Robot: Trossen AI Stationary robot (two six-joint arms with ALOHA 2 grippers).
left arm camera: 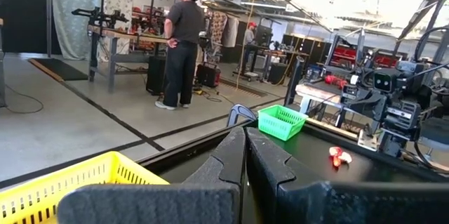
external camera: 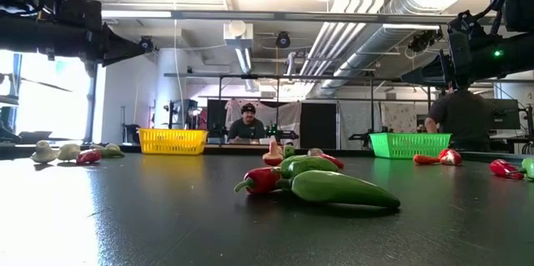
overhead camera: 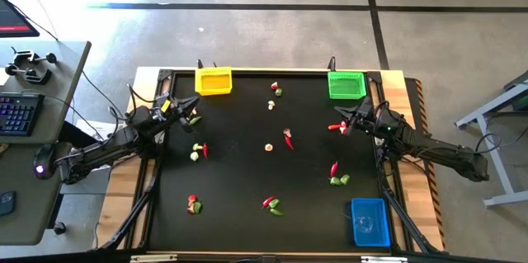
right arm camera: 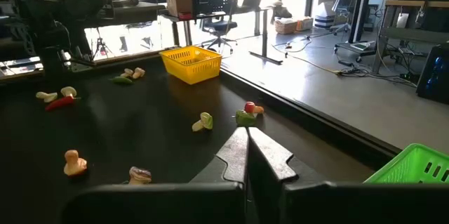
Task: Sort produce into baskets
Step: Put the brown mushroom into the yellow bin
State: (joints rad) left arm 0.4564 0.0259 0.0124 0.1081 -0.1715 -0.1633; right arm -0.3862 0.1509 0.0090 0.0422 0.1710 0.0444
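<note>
The left gripper (overhead camera: 191,111) hangs with jaws together, empty, the yellow basket (overhead camera: 213,81) just beyond it. Produce (overhead camera: 271,206) lies scattered over the black worktop (overhead camera: 239,172) between the arms. The right gripper (overhead camera: 341,122), jaws together, hovers near the green basket (overhead camera: 346,85); the blue basket (overhead camera: 369,222) sits well away from it.

closed left gripper (left arm camera: 245,155) beside yellow basket (left arm camera: 66,182)

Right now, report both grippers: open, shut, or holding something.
Left gripper: fingers shut, holding nothing, near the yellow basket.
Right gripper: fingers shut, holding nothing, near the green basket.
</note>
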